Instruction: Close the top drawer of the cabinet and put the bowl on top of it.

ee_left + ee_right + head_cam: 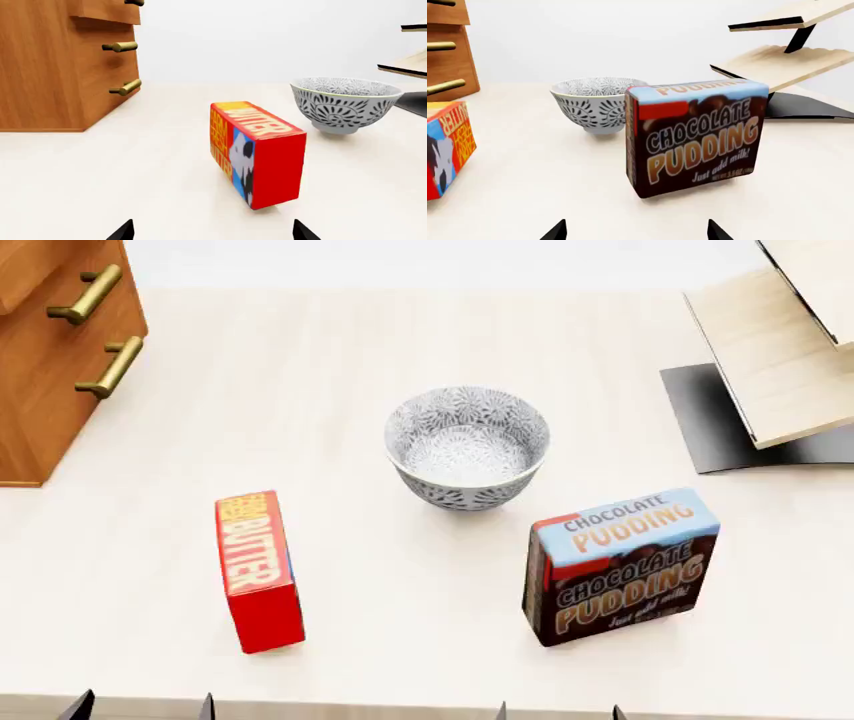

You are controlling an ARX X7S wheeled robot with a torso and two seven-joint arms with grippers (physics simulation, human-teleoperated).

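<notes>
Fingertips of both grippers show only as dark points at the lower edge of each view. The left gripper (213,231) and the right gripper (636,231) each have their tips spread well apart, with nothing between them.

The butter box (259,572) stands directly ahead of the left gripper; the chocolate pudding box (618,565) stands directly ahead of the right gripper. The bowl (467,446) sits upright on the table (334,390), beyond and between the two boxes, touching neither.

The cabinet (47,390) stands at the far left. Its top drawer (110,11) projects forward of the drawer fronts below it, so it is judged open.

The drawer lies on the left arm's side, forward and left of the butter box; the left arm is the nearer one for the closing push, directed along the drawer's travel into the cabinet.
</notes>
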